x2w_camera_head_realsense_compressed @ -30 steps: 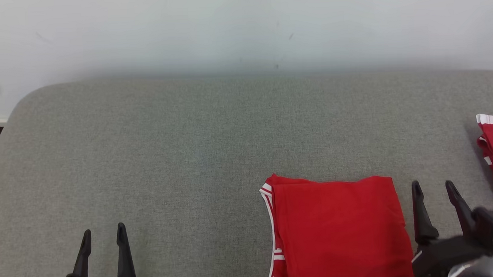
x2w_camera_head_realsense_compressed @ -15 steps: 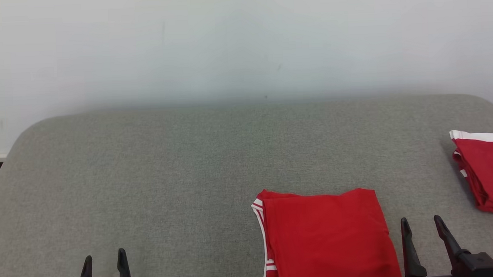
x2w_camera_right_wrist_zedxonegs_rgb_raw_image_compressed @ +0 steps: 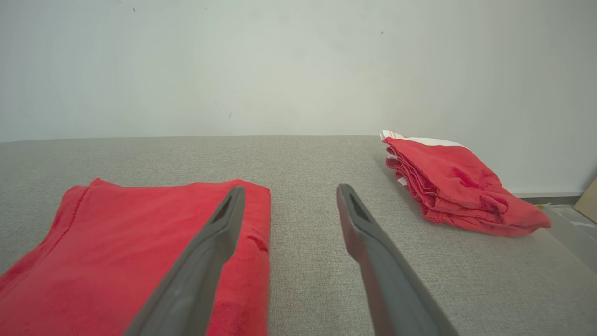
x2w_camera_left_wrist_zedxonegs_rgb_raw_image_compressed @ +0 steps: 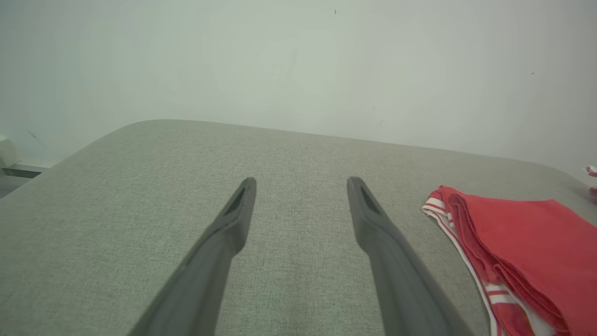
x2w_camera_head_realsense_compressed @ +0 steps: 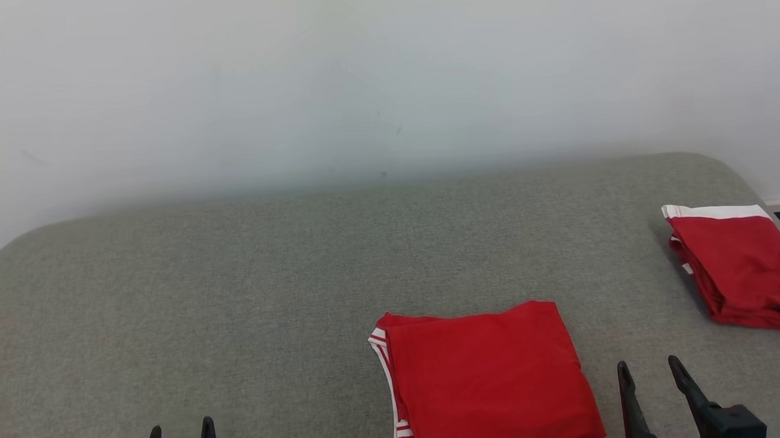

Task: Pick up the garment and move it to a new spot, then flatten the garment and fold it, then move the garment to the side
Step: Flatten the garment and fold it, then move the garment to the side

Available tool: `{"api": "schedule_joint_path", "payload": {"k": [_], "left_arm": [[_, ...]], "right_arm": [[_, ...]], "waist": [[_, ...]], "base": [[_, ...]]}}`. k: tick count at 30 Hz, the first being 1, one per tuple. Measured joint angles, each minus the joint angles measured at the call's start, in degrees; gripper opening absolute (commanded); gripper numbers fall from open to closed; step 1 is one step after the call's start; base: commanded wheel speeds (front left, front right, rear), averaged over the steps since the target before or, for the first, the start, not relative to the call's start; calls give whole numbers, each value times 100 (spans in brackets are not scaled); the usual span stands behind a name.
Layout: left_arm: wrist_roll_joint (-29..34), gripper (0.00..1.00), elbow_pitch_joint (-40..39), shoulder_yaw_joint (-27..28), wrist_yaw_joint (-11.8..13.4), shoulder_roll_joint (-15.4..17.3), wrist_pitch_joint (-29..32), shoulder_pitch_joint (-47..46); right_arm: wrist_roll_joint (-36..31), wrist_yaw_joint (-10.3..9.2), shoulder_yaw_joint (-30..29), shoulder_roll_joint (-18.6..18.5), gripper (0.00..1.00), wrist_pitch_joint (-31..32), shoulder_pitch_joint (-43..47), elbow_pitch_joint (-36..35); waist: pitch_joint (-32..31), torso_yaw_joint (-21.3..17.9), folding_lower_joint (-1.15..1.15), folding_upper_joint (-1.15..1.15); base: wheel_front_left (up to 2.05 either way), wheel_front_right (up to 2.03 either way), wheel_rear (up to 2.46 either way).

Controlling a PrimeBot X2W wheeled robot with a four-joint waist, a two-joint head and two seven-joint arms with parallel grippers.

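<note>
A red garment with white trim lies folded into a neat rectangle on the grey padded table, near the front right. It also lies at the right of the left wrist view and at the lower left of the right wrist view. My right gripper stands open just right of the garment, with nothing between its fingers. My left gripper is open too, far to the garment's left at the front edge, holding nothing. In the right wrist view the left finger hovers over the garment's right edge.
A second folded red garment with a white band rests at the table's far right edge, also seen in the right wrist view. A pale wall rises behind the table. The table's rounded corners lie at far left and far right.
The head camera has tilted up and turned right, so everything sits lower and further left in view. Both grippers have sunk toward the bottom edge and stay open. The garments have not moved.
</note>
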Motion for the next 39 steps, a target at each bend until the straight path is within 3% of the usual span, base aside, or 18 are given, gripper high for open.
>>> {"api": "schedule_joint_path", "payload": {"k": [9,35,39], "left_arm": [[1,100,68,48,-25,2,0,15],[98,100,81,87,-34,2,0,1],[98,100,74,90,-46,2,0,-1]], "right_arm": [[-24,0,78,0,100,7,-60,73],[54,0,79,0,100,81,-141,36],[46,0,191,0,100,378,-181,-100]], "waist": [[-4,-175,0,0],[96,-161,0,1],[111,-145,0,1]], "base": [[0,0,0],[0,0,0],[0,0,0]]}}
